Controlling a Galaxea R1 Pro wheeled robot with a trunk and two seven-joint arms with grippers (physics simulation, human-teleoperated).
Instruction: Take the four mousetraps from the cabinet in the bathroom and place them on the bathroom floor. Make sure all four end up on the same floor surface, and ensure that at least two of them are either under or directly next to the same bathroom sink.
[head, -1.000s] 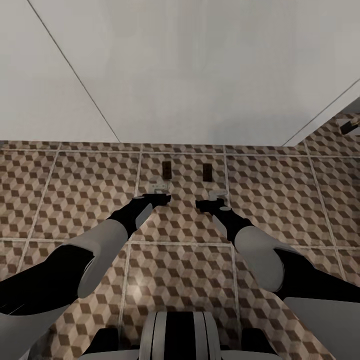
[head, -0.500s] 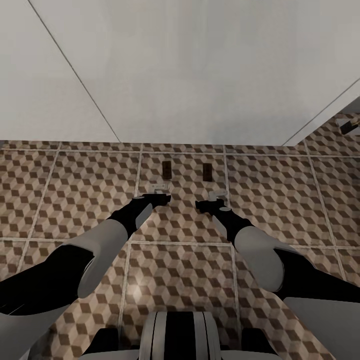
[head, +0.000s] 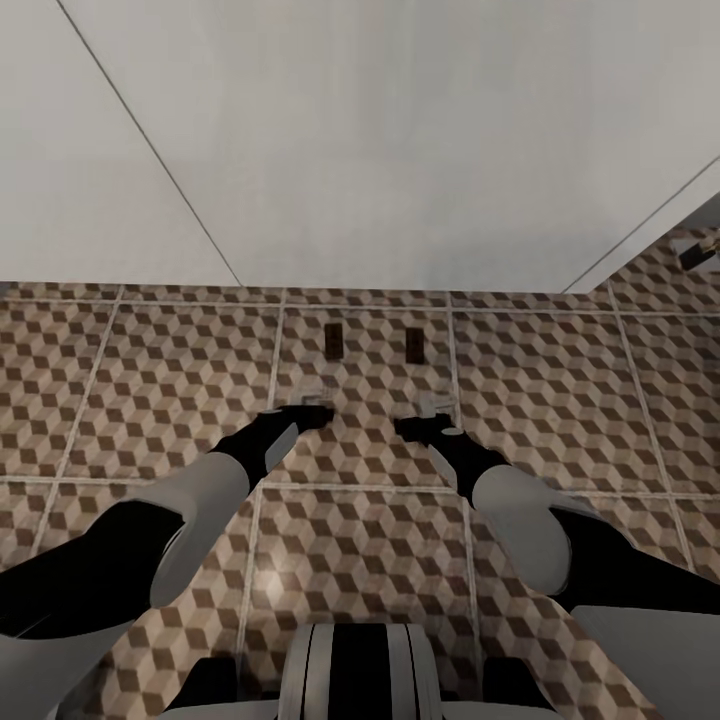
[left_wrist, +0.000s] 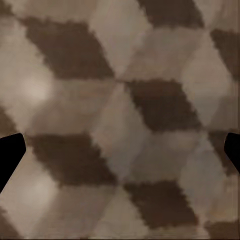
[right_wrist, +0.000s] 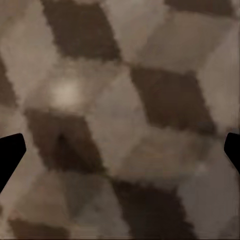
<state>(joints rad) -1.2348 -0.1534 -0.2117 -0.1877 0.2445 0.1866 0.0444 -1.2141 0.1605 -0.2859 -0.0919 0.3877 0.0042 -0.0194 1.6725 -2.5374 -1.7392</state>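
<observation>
You have two mousetraps on the bathroom floor (head: 150, 380), lying side by side on the same large cube-patterned tile just before the white cabinet front. The left mousetrap (head: 334, 340) and the right mousetrap (head: 414, 344) are both dark little rectangles with their long axes running near to far, parallel to each other and apart by a small stretch of tile; finer detail of their metal parts is too small to make out. Your left claw (head: 312, 410) hangs nearer than the left mousetrap, clear of it, and your right claw (head: 432, 412) sits likewise nearer than the right mousetrap, not touching it. Both arms reach forward from the near corners, dark forearms over the tiles. In the left wrist view the left claw's fingertips (left_wrist: 11, 152) stand at the far edges with nothing but blurred brown and beige pattern between them, so that claw is released and empty; the right wrist view shows the same, fingertips (right_wrist: 11, 150) spread wide over bare tile, released.
</observation>
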